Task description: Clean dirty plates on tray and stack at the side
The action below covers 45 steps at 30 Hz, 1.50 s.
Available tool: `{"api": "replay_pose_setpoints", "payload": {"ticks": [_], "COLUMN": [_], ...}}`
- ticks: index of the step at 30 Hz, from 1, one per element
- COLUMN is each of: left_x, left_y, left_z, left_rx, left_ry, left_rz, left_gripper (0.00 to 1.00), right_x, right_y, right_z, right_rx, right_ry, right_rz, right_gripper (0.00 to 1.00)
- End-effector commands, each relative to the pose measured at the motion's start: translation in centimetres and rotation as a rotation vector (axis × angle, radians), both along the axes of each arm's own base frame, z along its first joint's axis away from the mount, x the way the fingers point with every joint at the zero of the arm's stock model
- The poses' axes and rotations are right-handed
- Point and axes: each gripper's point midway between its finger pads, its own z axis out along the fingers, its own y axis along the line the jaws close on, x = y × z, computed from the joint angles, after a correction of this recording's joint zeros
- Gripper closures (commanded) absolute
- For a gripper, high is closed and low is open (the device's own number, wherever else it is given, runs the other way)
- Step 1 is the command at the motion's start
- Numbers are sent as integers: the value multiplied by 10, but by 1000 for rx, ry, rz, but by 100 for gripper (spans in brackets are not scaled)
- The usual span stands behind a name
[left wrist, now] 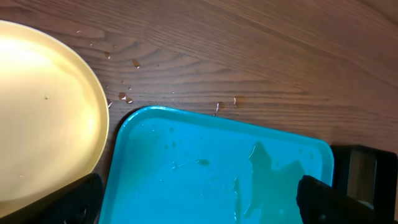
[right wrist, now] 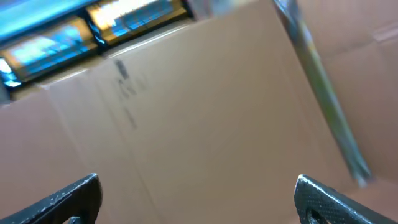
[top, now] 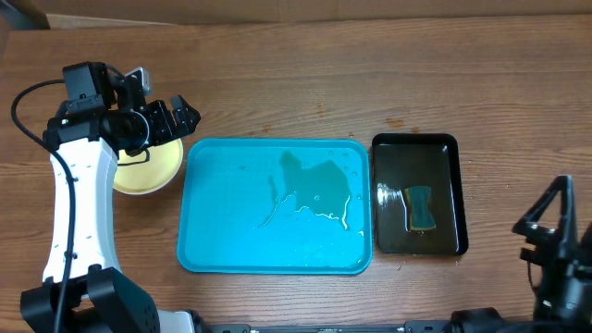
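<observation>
left arm (top: 79,203) overhanging plate (top: 159,168), tray (top: 231,217) unobstructed

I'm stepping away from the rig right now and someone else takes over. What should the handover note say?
Left gripper: open, holding nothing, above the yellow plate.
Right gripper: open, empty, off at the table's right edge, its camera facing cardboard.
Yellow plate: on the table just left of the blue tray, no smear visible. Whether other plates lie under it cannot be told.
Blue tray: no plates on it, only a puddle.
Sponge: in the black tray.
Left to do: probably little; check the stack.
</observation>
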Motion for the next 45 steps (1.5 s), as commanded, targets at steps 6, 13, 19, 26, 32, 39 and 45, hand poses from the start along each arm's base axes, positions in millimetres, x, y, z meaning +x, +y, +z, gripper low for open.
{"api": "replay_pose_setpoints", "payload": {"ticks": [6, 13, 19, 26, 32, 39, 45], "left_x": [3, 3, 3, 3, 3, 3, 3], "left_y": [0, 0, 0, 0, 0, 0, 0], "left_z": [7, 7, 7, 7, 7, 7, 7], "left_rx": [16, 16, 16, 16, 16, 16, 16], "left_ry": [-25, -25, -25, -25, -25, -25, -25], "left_rz": [-15, -15, -15, -15, -15, -15, -15], "left_gripper": [0, 0, 0, 0, 0, 0, 0], "right_x": [36, 60, 74, 81, 81, 82, 82], "right_y": [36, 44, 45, 47, 42, 40, 40], "right_z": [-79, -139, -185, -236, -251, -251, -251], "right_rx": [-183, -193, -187, -179, -171, -168, -169], "right_ry": [7, 103, 205, 366, 430, 430, 430], "right_rz": [149, 195, 204, 230, 220, 211, 211], "right_gripper": [0, 0, 0, 0, 0, 0, 0]}}
